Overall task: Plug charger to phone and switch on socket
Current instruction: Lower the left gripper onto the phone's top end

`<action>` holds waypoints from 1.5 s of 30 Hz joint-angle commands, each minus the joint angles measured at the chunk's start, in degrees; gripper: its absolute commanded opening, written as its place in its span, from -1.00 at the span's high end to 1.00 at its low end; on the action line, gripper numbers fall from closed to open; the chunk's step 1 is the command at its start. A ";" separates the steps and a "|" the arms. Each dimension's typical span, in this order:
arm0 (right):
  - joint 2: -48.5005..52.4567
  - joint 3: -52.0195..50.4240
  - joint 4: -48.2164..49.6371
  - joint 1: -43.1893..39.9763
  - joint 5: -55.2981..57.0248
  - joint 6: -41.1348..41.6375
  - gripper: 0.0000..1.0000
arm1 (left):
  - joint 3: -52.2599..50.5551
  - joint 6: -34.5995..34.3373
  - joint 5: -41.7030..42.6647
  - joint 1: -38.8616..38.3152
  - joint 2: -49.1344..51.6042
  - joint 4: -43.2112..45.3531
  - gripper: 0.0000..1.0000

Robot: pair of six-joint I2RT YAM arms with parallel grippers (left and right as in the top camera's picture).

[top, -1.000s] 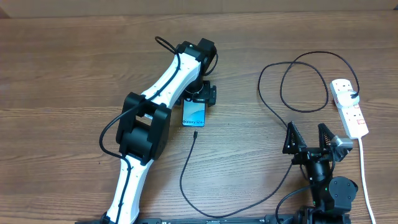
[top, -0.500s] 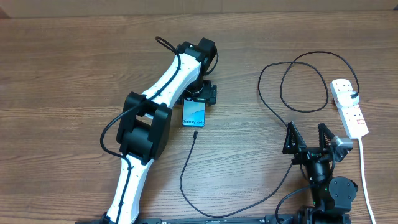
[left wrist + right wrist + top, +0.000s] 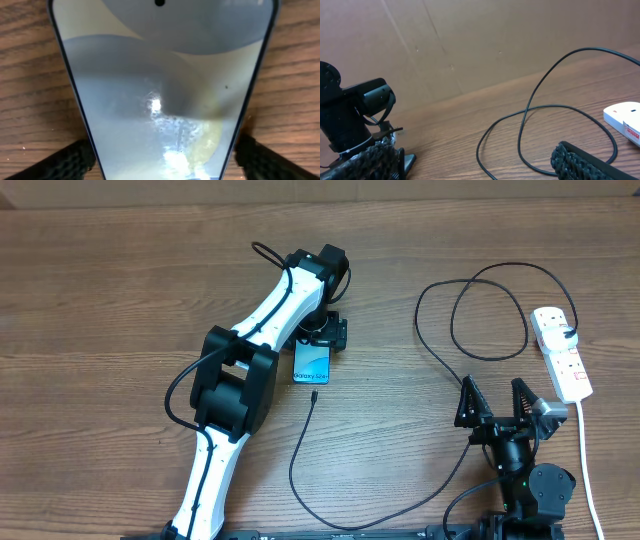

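Note:
The phone [image 3: 312,363] lies flat mid-table with its light blue screen lit, and it fills the left wrist view [image 3: 160,100]. My left gripper [image 3: 325,335] is over the phone's far end, with its black fingers [image 3: 165,162] against both long edges. The charger is a thin black cable [image 3: 297,442]. Its connector tip [image 3: 313,394] lies on the table just short of the phone's near end, not in it. The cable loops right to the black plug in the socket [image 3: 562,365], a white power strip with red switches. My right gripper [image 3: 491,385] is open and empty, left of the socket.
The socket's white cord [image 3: 588,470] runs along the right side toward the front edge. Cable loops [image 3: 530,130] lie on the wood between my right gripper [image 3: 480,162] and the far wall. The socket's end shows in the right wrist view [image 3: 625,117].
The left arm's elbow has shifted very slightly. The phone, the cable and the right arm have not moved.

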 commanded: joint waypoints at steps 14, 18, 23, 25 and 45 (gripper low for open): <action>-0.39 -0.57 0.31 0.31 0.55 -0.28 -1.00 | 0.20 -3.19 -7.15 0.74 1.97 -6.08 -0.74; -0.39 -0.57 0.33 0.31 0.55 -0.26 -1.00 | 0.20 -3.21 -6.93 0.72 1.01 -7.32 -0.76; -0.39 -0.57 0.31 0.31 0.55 -0.26 -1.00 | 0.20 -2.91 -6.23 0.70 -3.48 -7.76 -0.77; -0.39 -0.57 0.31 0.31 0.55 -0.26 -1.00 | 0.20 -2.47 -4.96 0.61 -6.14 -7.74 -0.77; -0.39 -0.57 0.33 0.31 0.55 -0.28 -1.00 | -31.36 -1.92 2.01 2.51 -25.97 18.03 -0.99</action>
